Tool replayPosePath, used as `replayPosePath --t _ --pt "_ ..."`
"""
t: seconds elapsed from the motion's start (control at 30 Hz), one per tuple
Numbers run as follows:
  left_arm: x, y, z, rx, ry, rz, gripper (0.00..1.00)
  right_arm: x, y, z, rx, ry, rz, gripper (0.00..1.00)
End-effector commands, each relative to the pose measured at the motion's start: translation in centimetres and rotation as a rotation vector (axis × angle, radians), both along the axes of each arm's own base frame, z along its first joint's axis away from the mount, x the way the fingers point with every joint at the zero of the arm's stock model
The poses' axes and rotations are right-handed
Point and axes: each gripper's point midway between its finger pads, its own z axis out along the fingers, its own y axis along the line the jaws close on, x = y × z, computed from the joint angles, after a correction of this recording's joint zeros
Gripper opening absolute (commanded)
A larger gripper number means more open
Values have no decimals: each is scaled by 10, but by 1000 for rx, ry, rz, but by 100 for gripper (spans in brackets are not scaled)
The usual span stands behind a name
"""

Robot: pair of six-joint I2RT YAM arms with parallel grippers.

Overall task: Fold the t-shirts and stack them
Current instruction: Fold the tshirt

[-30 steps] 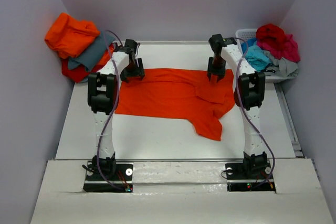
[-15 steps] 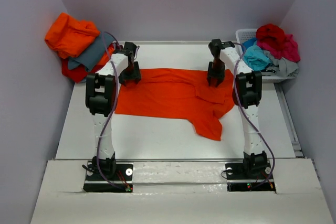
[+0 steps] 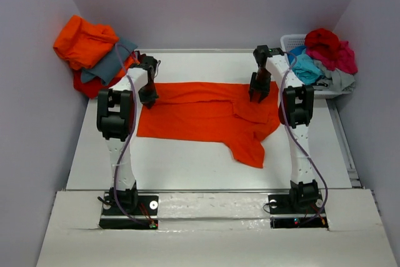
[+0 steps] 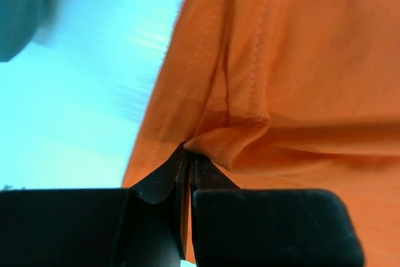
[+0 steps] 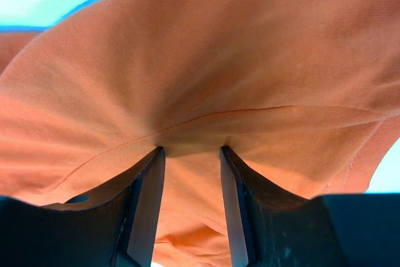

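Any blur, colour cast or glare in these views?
Top external: sharp, evenly lit, faint shadows. Left wrist: white table tinted cyan with glare streaks, dark corner blob blurred, orange cloth t-shirt seams crisp. Right wrist: cloth soft-focused near the black fingers.

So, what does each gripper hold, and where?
Only one holds the orange t-shirt: left gripper pinches its far-left corner, right gripper is part open over a fold at its far edge.

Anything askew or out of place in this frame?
The orange t-shirt lies uneven: its right side is doubled over, one flap jutting toward the arms. Clothes overflow the white basket far right.
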Motion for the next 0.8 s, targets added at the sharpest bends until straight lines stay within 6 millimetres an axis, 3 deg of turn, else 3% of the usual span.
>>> replayPosePath --t 0.0,0.1,0.23,0.43,0.53,0.57,0.67,0.77 --pt "3 15 37 34 -86 44 12 8 -18 -32 -42 3 -14 47" --pt "2 21 38 44 -91 63 6 7 -20 -35 -51 12 -11 47" --pt "-3 23 39 52 -95 73 6 5 -25 -37 -54 21 -17 47" --pt "-3 30 47 63 -114 96 14 6 -24 -38 -47 20 -10 47" --pt "-6 29 42 62 -103 98 28 5 -24 -38 -44 24 -9 47" --pt "-5 29 42 60 -104 97 44 4 -24 -37 -43 24 -5 47" --pt "-2 27 49 48 -129 99 64 5 -23 -33 -36 16 -1 47" --pt "3 26 56 40 -151 103 68 5 -22 -29 -34 9 2 47"
